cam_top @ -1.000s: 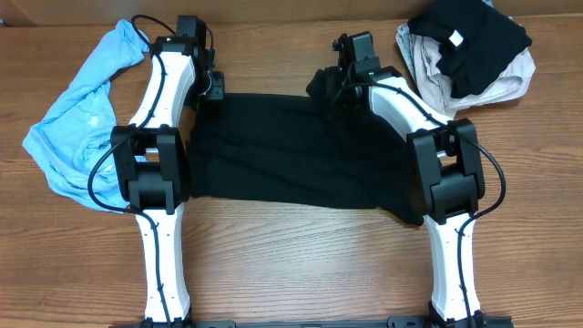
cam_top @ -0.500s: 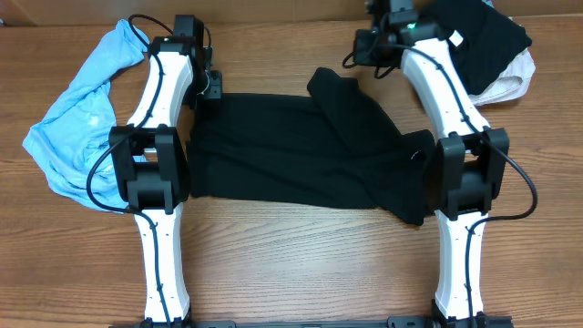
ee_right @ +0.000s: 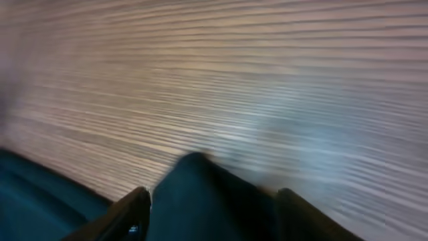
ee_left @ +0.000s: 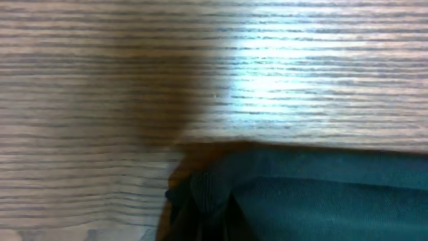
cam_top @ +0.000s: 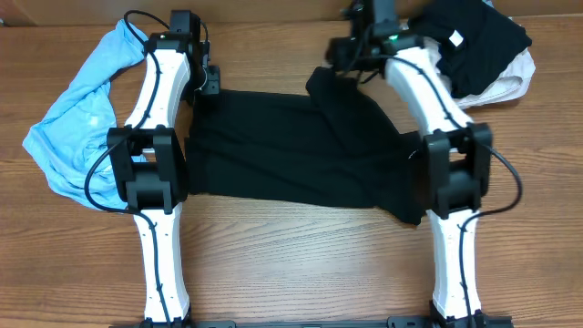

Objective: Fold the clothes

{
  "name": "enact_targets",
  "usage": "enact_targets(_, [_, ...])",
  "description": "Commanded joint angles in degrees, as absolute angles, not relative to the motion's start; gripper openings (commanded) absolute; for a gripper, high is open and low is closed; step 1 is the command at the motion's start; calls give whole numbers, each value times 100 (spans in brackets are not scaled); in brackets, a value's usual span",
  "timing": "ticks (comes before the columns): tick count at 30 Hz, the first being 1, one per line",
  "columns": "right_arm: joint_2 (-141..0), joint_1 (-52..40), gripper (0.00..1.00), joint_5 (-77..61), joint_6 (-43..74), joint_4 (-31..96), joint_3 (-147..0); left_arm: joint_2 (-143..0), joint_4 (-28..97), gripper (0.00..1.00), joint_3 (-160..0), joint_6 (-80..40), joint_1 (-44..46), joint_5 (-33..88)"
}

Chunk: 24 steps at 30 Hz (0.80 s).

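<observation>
A large black T-shirt [cam_top: 291, 155] lies spread across the middle of the table, with one upper flap [cam_top: 330, 89] folded over near its far right corner. My left gripper [cam_top: 207, 85] is at the shirt's far left corner. In the left wrist view a ribbed edge of the dark fabric [ee_left: 210, 194] is bunched and pinched at the bottom of the frame. My right gripper [cam_top: 340, 60] hovers over the folded flap. Its two fingers [ee_right: 130, 215] stand wide apart, with dark cloth [ee_right: 207, 197] lying loose between them.
A light blue garment [cam_top: 77, 118] lies crumpled at the table's left, beside the left arm. A heap of black and beige clothes [cam_top: 474, 55] sits at the far right corner, just behind the right arm. Bare wood runs along the front edge.
My right gripper has opened and let the flap drop; the arm swung toward the far edge, then back left. My left gripper stays shut on its corner.
</observation>
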State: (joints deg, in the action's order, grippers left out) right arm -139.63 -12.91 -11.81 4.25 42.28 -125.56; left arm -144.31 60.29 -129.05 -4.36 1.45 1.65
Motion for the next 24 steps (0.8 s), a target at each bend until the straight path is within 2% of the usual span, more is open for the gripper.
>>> enact_targets(1, [-14420, -1498, 64, -1192, 274, 3964, -12473, -14398, 6084, 4, -13061, -534, 113, 279])
enact_targets(2, [-14479, -1509, 64, -1127, 294, 3931, -12473, -14398, 6095, 4, -13061, -534, 113, 279])
enact_targets(8, [-14560, -1511, 41, -939, 342, 3881, -12473, -14398, 6123, 4, -13061, -534, 113, 279])
enact_targets(11, [-14560, -1483, 36, -794, 342, 3859, -12473, -14398, 6121, 4, -13061, -534, 113, 276])
enact_targets(13, [-14560, -1457, 30, -797, 342, 3859, -12473, -14398, 6121, 4, -13061, -534, 113, 276])
enact_targets(17, [-14560, -1406, 6, -794, 340, 3859, -12473, -14398, 6123, 4, -13061, -534, 115, 276])
enact_targets(24, [-14379, -1308, 4, -797, 344, 4206, -12801, -14363, 6149, 4, -13069, -502, 115, 451])
